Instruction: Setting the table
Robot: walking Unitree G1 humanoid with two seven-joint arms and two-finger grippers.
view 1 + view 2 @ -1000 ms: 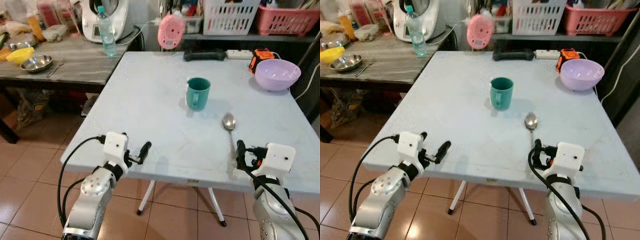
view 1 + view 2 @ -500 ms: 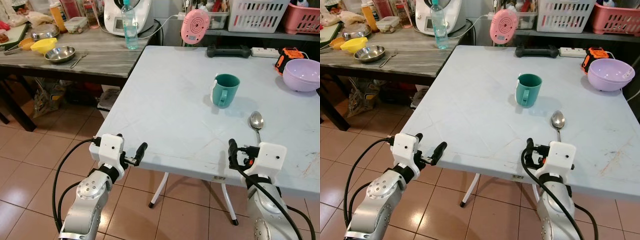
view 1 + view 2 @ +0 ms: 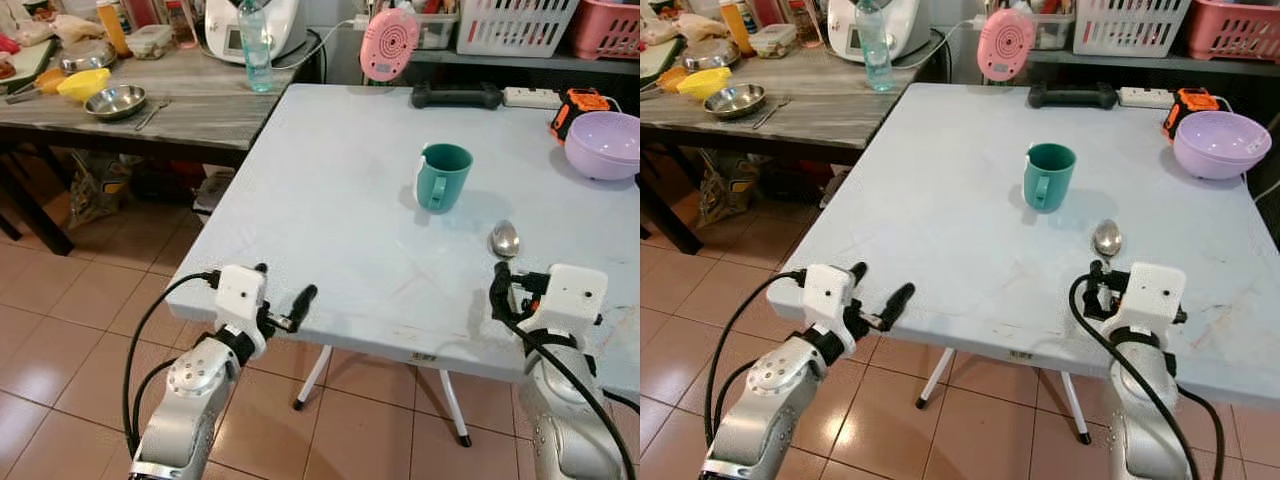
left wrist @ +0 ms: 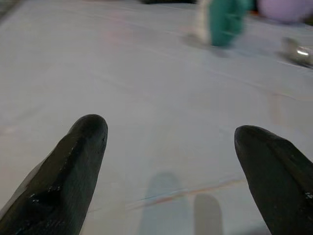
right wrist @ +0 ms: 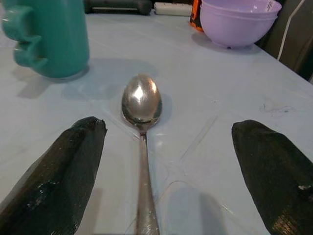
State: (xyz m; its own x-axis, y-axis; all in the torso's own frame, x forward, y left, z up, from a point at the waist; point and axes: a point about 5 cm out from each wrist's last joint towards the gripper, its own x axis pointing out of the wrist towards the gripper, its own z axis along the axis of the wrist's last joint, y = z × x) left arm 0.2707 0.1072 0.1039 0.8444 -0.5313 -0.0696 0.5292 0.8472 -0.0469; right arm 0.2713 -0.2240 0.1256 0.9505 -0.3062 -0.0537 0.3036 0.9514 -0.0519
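Observation:
A metal spoon [image 5: 142,104] lies on the white table [image 3: 330,200], bowl end pointing away from me. My right gripper [image 5: 166,161] is open, low over the table, with one finger on each side of the spoon's handle. A teal mug [image 3: 445,176] stands upright near the table's middle, just beyond the spoon [image 3: 504,240]. A lilac bowl [image 3: 603,145] sits at the far right. My left gripper [image 3: 282,290] is open at the table's front left edge, holding nothing; in the left wrist view its fingers [image 4: 83,161] hover over bare tabletop.
A black bar [image 3: 455,97], a power strip [image 3: 530,97] and an orange tape measure [image 3: 578,104] line the far edge, beside a pink round gadget [image 3: 388,45]. A wooden side table [image 3: 190,100] to the left carries a water bottle [image 3: 256,45] and steel bowl [image 3: 115,101]. Tiled floor lies below.
The camera has shifted. My right gripper has moved forward from the table's front edge along the spoon's handle, closer to its bowl. My left gripper has moved right along the table edge.

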